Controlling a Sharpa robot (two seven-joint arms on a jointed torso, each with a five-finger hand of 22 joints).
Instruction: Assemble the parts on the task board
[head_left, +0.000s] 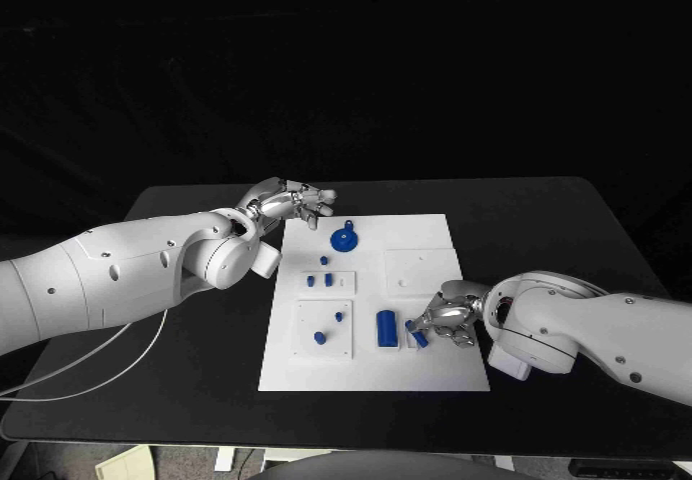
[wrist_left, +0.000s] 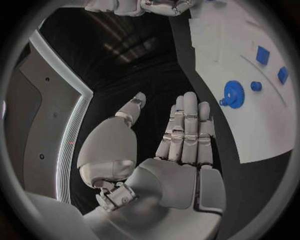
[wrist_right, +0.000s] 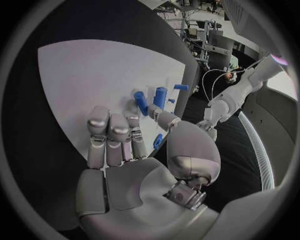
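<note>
Parts for the assembly are spread over the white task board (head_left: 418, 375), which lies in the middle of the black table (head_left: 577, 215). A blue gear (head_left: 345, 240) sits near the far edge of the board, two small blue blocks (head_left: 320, 281) lie in the middle, two small pegs (head_left: 330, 327) stand on a raised square, and a blue cylinder (head_left: 387, 328) lies toward the near edge. The left hand (head_left: 293, 204) hovers at the far left corner of the board, its fingers straight and apart, and it holds nothing. The right hand (head_left: 449, 318) is low over the near right part of the board; a small blue part (wrist_right: 157, 140) seems pinched between its thumb and fingers, just beside the cylinder. Judging from this, the assembly looks at an early stage: most pieces seem not yet joined, and the gear is untouched.
</note>
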